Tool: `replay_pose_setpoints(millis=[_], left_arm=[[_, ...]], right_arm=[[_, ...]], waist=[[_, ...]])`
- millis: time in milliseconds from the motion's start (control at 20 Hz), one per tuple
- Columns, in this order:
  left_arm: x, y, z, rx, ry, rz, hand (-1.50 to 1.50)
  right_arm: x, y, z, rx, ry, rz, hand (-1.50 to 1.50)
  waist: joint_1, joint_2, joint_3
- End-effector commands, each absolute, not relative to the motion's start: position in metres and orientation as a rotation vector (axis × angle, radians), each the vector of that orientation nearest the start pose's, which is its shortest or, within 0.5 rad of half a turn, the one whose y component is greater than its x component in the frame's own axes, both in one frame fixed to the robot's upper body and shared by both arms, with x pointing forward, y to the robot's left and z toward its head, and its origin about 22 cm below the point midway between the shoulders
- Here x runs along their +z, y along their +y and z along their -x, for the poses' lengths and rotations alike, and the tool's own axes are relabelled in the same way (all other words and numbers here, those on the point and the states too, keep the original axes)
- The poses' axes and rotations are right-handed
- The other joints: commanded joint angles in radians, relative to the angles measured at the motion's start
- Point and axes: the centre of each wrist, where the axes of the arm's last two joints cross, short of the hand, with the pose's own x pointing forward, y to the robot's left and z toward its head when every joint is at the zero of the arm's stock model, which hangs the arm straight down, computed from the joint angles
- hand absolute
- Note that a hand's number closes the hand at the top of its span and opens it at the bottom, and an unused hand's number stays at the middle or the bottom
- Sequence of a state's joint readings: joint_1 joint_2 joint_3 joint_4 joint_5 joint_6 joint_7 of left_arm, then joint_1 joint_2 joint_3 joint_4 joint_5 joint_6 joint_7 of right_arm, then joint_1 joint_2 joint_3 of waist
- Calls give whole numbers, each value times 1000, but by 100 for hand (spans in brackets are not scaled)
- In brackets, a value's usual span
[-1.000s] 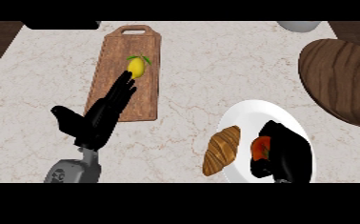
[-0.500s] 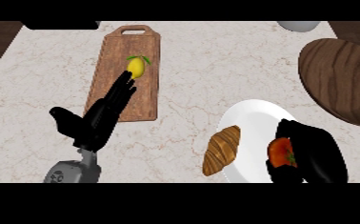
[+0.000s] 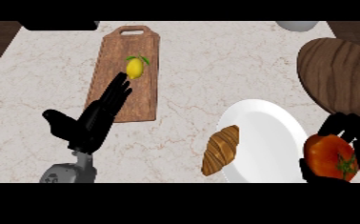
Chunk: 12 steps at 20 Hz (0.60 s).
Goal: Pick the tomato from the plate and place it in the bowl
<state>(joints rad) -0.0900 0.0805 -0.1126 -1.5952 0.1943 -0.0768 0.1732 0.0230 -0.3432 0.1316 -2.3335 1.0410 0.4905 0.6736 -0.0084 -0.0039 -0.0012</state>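
My right hand [image 3: 341, 127] is at the lower right, its fingers curled round the red tomato [image 3: 330, 157], which it holds just past the right edge of the white plate [image 3: 264, 137]. A croissant [image 3: 221, 149] lies on the plate's left rim. The brown wooden bowl [image 3: 330, 73] stands at the right edge, farther back than the tomato. My left hand [image 3: 91, 120] rests open at the lower left, fingers straight and pointing up over the cutting board's near end.
A wooden cutting board [image 3: 126, 85] with a lemon [image 3: 134, 67] on it lies at the left centre. A white round object [image 3: 299, 25] shows at the top right edge and a dark object [image 3: 56, 25] at the top left.
My right hand has carried the tomato off the plate, rightward and toward the view, so it looks larger. The left hand has not moved.
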Motion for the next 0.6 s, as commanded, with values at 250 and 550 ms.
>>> replay_pose_setpoints(millis=[250, 550], left_arm=[[22, 211, -265, -141, -1479, 261, 0], [31, 200, -264, -131, -1491, 251, 0]], right_arm=[[236, -244, -185, 771, -1276, 1309, 150], [241, -279, -212, 674, -1265, 1333, 150]], waist=[[8, 3, 1], [10, 4, 1]])
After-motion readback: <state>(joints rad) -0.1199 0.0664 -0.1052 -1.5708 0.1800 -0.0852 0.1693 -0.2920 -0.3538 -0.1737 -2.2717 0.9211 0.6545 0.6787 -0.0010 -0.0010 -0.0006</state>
